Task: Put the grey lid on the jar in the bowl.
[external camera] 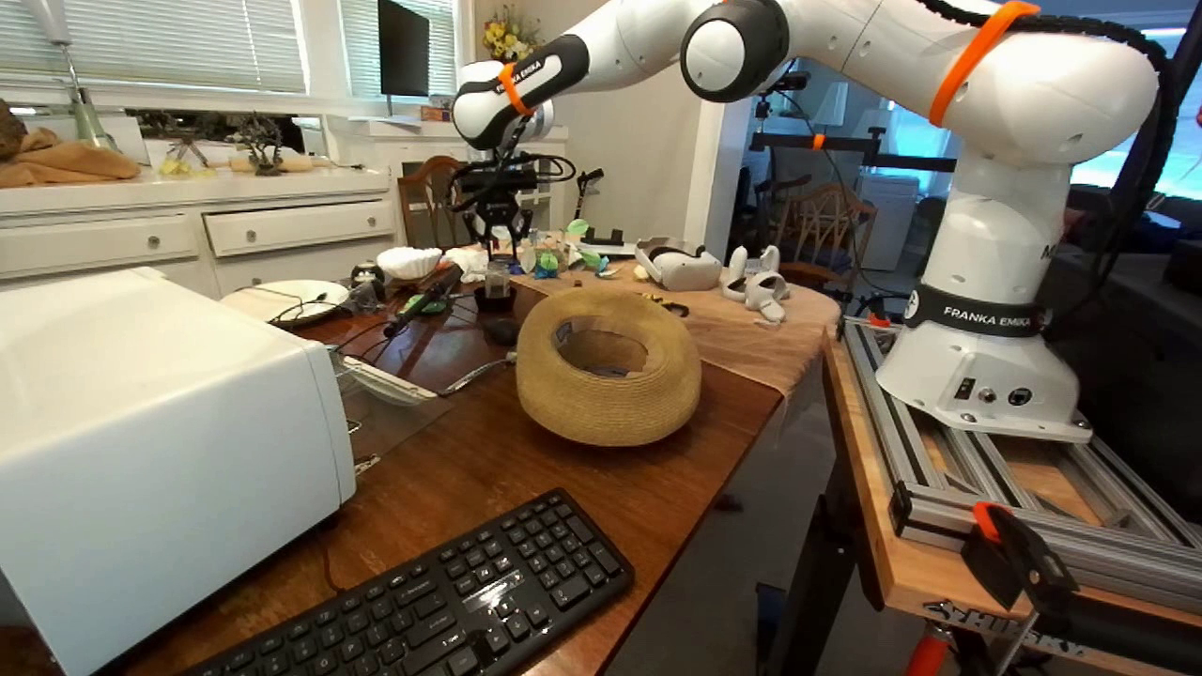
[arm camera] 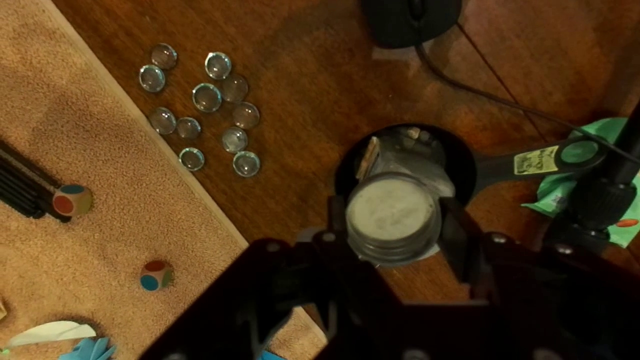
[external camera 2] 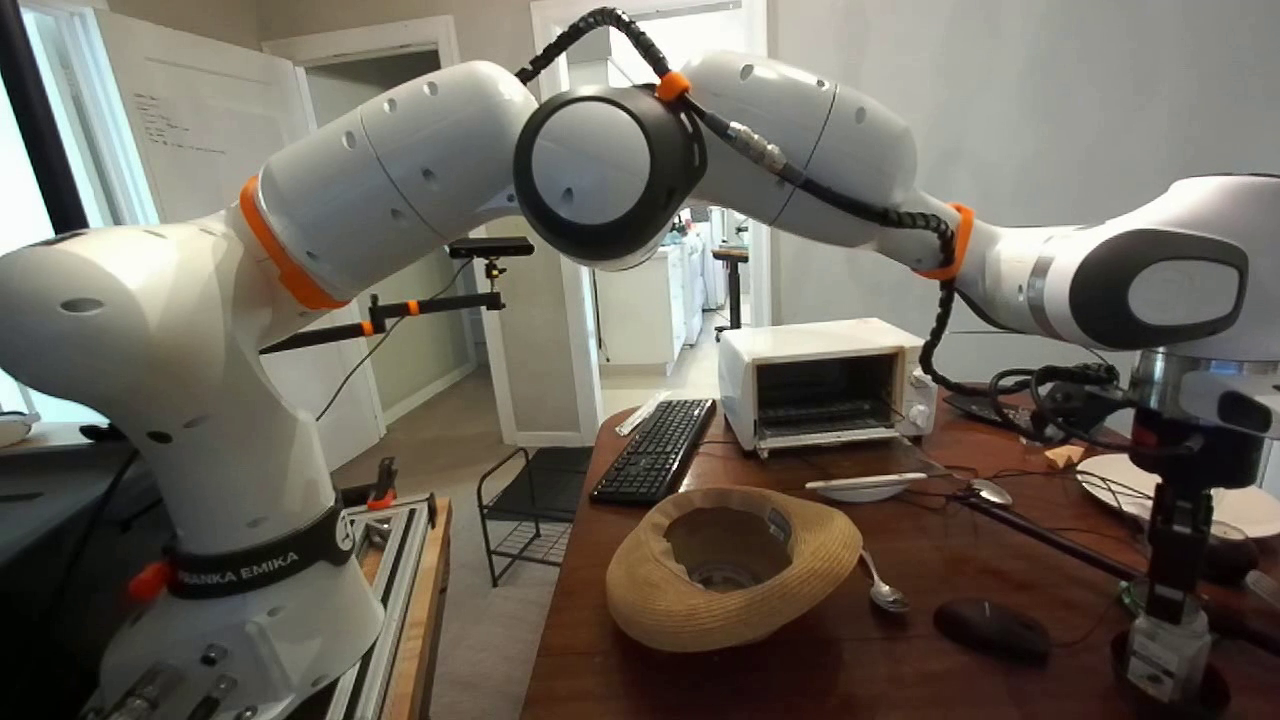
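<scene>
A clear jar [external camera: 498, 282] stands in a small black bowl [external camera: 495, 301]. In the other outside picture, an exterior view, the jar [external camera 2: 1165, 660] shows a pale label. In the wrist view the jar [arm camera: 417, 165] lies partly behind the lid, inside the bowl [arm camera: 462, 160]. The round pale-grey lid [arm camera: 390, 209] has a clear ringed rim. My gripper [arm camera: 392, 214] has a finger against each side of the lid. The gripper is at the jar's top in both exterior views [external camera: 503, 253] [external camera 2: 1168, 608]. I cannot tell whether lid and jar touch.
Several clear glass beads [arm camera: 235, 115] lie beside the bowl. A black mouse [arm camera: 412, 22] and its cable are nearby. A dark rod [arm camera: 617, 175] rises close on the right. A straw hat [external camera 2: 730, 570], a keyboard [external camera 2: 657, 450] and a toaster oven [external camera 2: 825, 395] share the table.
</scene>
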Robot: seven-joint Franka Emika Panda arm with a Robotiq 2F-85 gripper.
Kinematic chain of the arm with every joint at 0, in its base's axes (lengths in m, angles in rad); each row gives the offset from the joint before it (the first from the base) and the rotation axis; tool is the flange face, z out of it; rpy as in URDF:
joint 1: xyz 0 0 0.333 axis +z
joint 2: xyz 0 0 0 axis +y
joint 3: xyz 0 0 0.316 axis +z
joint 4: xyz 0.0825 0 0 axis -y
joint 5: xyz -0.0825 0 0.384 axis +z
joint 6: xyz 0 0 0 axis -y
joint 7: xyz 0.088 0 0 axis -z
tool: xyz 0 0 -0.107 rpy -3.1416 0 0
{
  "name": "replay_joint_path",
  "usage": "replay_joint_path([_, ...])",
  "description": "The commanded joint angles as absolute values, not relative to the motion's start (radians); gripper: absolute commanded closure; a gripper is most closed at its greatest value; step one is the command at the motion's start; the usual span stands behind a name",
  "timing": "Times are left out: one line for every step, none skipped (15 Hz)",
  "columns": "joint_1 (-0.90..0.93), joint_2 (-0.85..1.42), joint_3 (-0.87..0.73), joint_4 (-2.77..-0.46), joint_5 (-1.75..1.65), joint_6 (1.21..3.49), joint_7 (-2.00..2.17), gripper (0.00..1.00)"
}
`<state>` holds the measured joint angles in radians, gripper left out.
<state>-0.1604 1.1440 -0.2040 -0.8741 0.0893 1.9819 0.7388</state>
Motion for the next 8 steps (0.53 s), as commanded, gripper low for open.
replay_joint_path([-0.159, 1.14, -0.207, -0.897, 0.088, 2.008, 0.74, 0.77])
replay_joint_path([-0.158, 1.14, -0.207, -0.897, 0.088, 2.009, 0.74, 0.77])
replay_joint_path([-0.158, 1.142, -0.208, -0.896, 0.086, 2.013, 0.74, 0.77])
replay_joint_path([-0.158, 1.143, -0.208, -0.894, 0.086, 2.013, 0.739, 0.77])
replay_joint_path([-0.158, 1.145, -0.208, -0.892, 0.086, 2.013, 0.739, 0.77])
replay_joint_path([-0.159, 1.146, -0.208, -0.889, 0.086, 2.013, 0.738, 0.77])
replay_joint_path([-0.159, 1.148, -0.208, -0.886, 0.085, 2.014, 0.737, 0.77])
replay_joint_path([-0.16, 1.149, -0.208, -0.883, 0.085, 2.012, 0.737, 0.77])
